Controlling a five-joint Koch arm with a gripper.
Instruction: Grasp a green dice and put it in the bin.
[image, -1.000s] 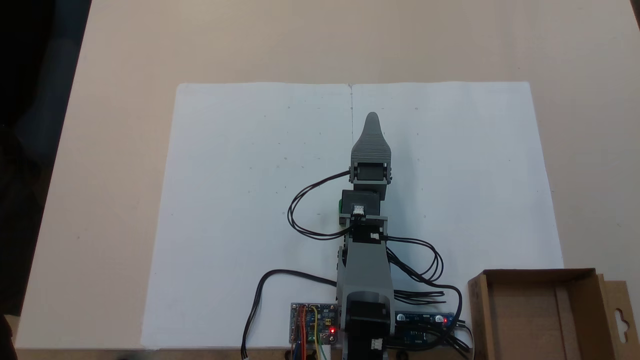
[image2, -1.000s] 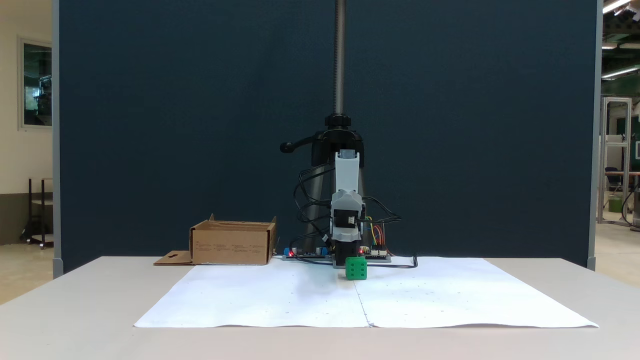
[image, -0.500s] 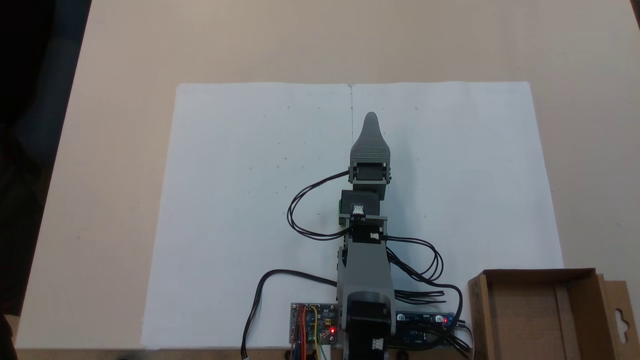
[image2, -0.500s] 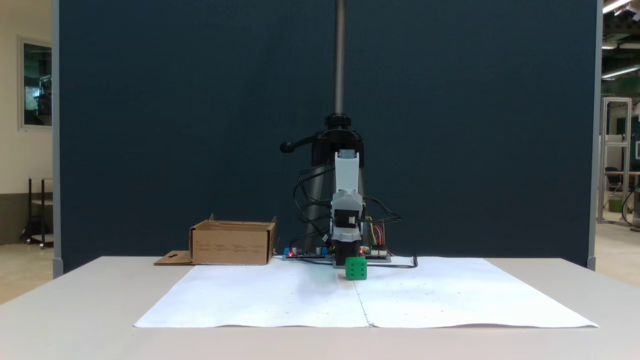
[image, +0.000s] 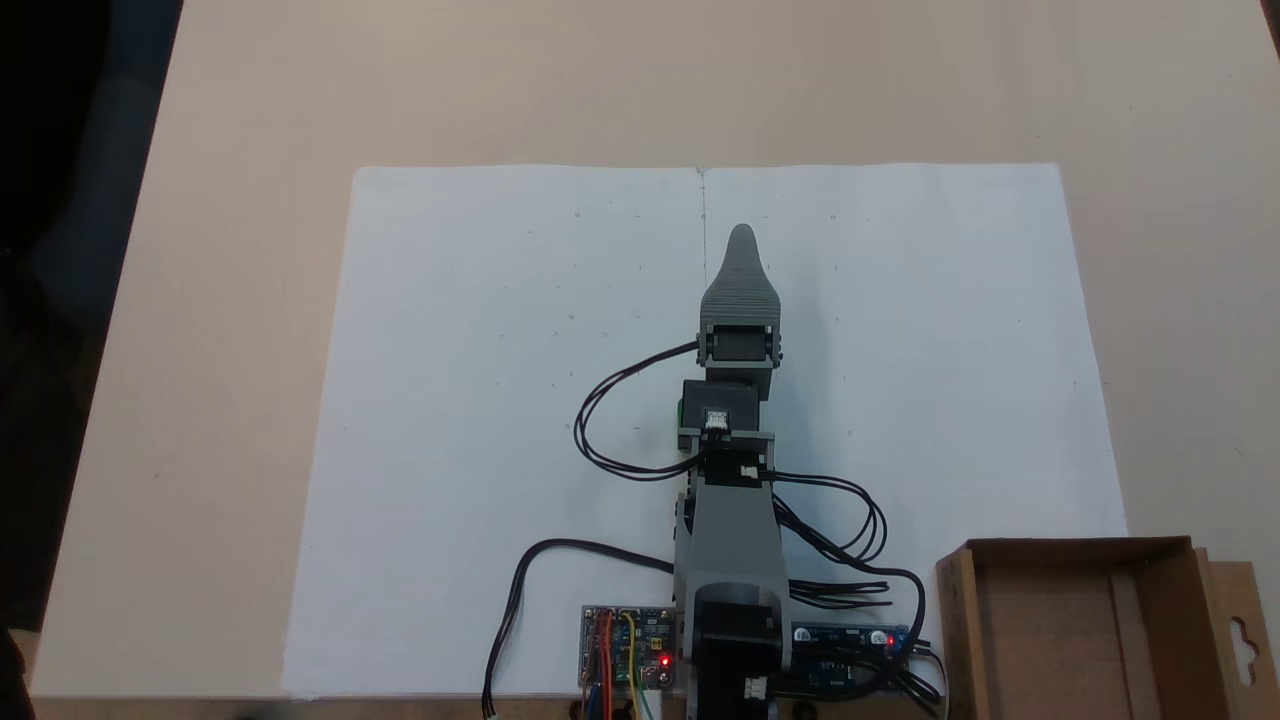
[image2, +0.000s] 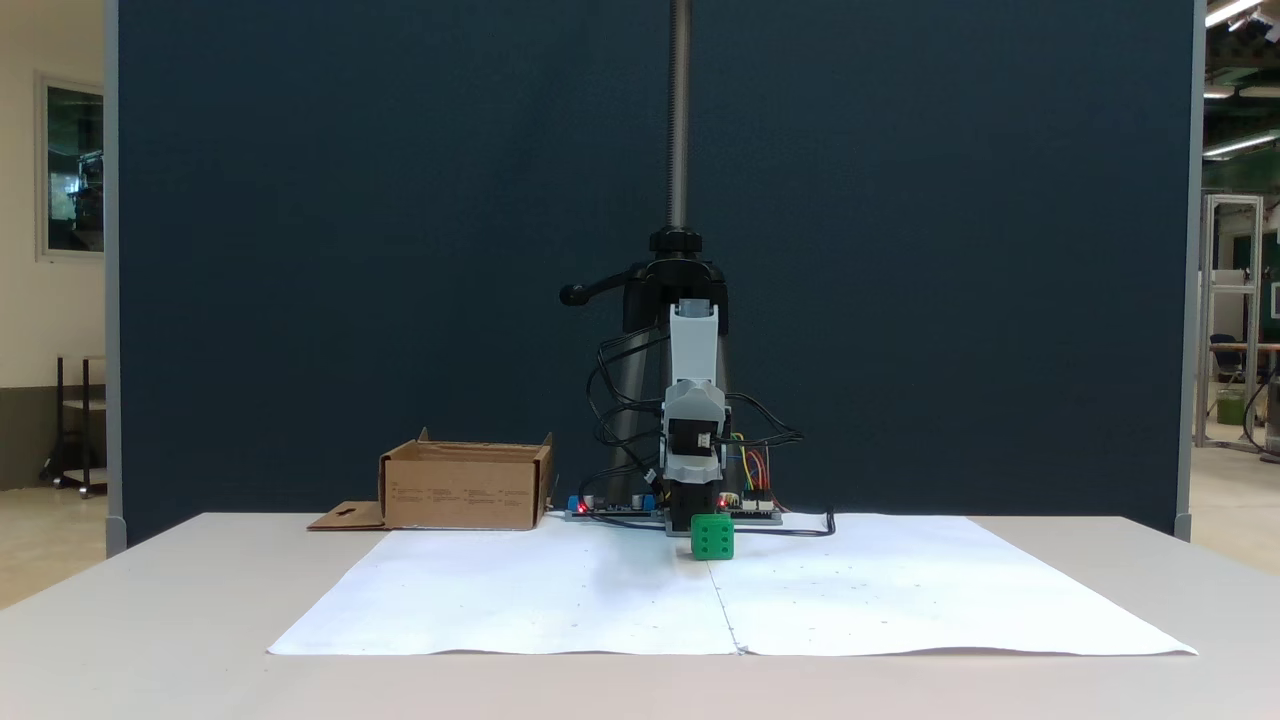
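The green dice (image2: 712, 537) stands on the white paper just in front of the arm. From above, only a green sliver of the dice (image: 681, 410) shows at the left edge of the arm's black wrist motor. The arm is folded low over it. My gripper (image: 742, 236) is a grey pointed shape that reaches past the dice toward the paper's far edge. Its jaws lie one over the other, so their state does not show. The bin (image: 1075, 544), a brown cardboard box, sits beside the arm's base and holds nothing; it appears left of the arm as the bin (image2: 465, 487).
White paper (image: 480, 400) covers the table's middle. Circuit boards (image: 625, 645) and looping black cables (image: 610, 420) flank the base. The bin's flap (image: 1240, 640) lies flat outward. A tripod pole (image2: 679, 120) rises behind the arm before a dark blue panel.
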